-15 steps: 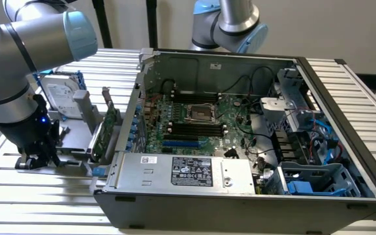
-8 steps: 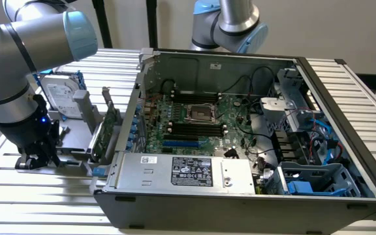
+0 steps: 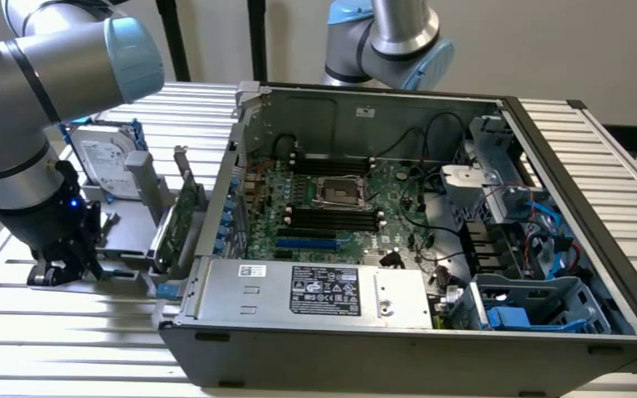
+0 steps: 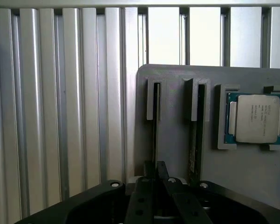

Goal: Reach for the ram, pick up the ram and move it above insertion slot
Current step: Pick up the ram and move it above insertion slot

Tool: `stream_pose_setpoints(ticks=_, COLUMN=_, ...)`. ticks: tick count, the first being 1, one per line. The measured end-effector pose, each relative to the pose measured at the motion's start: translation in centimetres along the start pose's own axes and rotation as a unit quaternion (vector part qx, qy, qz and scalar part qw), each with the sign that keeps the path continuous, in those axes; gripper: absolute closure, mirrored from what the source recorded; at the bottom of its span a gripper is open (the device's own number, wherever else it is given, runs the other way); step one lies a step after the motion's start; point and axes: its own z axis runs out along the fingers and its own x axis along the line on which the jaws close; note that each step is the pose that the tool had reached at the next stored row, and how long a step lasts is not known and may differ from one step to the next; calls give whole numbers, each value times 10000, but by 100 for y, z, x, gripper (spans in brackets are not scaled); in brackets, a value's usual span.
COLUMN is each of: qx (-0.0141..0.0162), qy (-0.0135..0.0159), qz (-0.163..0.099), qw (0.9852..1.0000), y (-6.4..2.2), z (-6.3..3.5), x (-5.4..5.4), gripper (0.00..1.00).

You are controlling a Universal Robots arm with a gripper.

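Gripper [image 4: 155,169] clamped on the ram [image 4: 155,130], which stands edge-on in a slot of the gray holder [image 4: 174,130]. Second stick [image 4: 197,140] just beside, processor chip [image 4: 254,118] beyond. Open computer case [image 3: 407,361] close beside the holder.

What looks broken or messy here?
Nothing stands out. The computer case lies open with its insides showing, and nothing looks spilled or broken. The ram stands straight in its gray holder, with the pincer closed on its end.
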Motion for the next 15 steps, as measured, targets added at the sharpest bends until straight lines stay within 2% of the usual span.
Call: stream_pose_setpoints(ticks=15, qx=-1, qy=-22, qz=-1, qw=10000, y=2, z=-52, x=5, gripper=86)
